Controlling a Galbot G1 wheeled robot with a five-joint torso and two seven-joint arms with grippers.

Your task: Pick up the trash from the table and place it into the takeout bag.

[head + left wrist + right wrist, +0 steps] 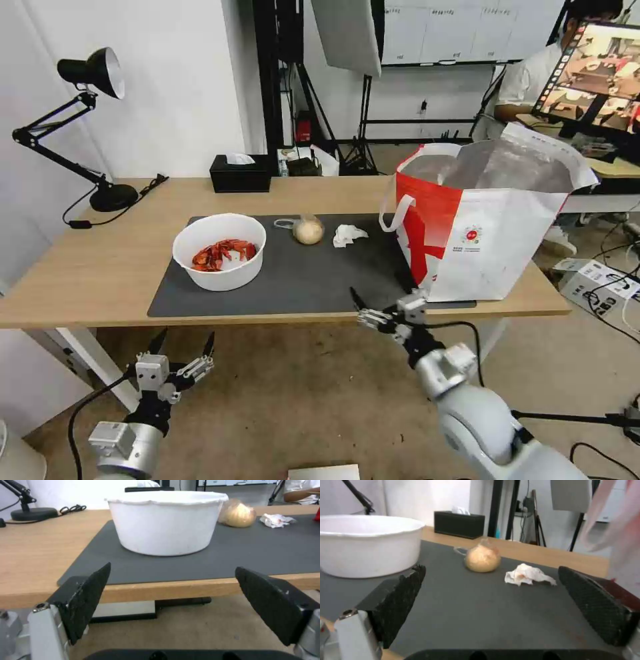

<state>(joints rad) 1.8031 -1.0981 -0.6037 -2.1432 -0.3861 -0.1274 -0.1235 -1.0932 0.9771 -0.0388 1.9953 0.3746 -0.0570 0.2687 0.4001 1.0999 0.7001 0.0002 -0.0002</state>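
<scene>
**Reaching in for the tissue, nothing gripped yet**

From the head view: right gripper (355, 308) raised to the near edge of the table (80, 273), at the front of the dark mat (300, 287), just left of the takeout bag (487, 227); fingers spread, holding nothing. Left gripper (185, 341) low, slightly above tabletop height and short of it, fingers also spread and empty, apparently parked. On the mat, from left to right: white bowl (219, 251) of red shells, bagged beige ball (308, 231), crumpled tissue (348, 235), then the bag standing open-mouthed at the right end. Black tissue box (240, 173) at the far edge.

From the left wrist view: pads (90, 597) wide apart, aimed at the bowl (166, 525) from slightly above table level; ball (237, 515) and tissue (276, 520) beyond.

From the right wrist view: pads (398, 600) open over the mat, ball (482, 559) and tissue (528, 575) ahead between them, bowl (363, 547) to one side, bag handle blurred close by.

Judged step: approach before the first pick, probably ball or tissue. Next move calls for advancing over the mat, lowering around one piece, closing gently on soft material, then lifting high enough to clear the bag's rim.
</scene>
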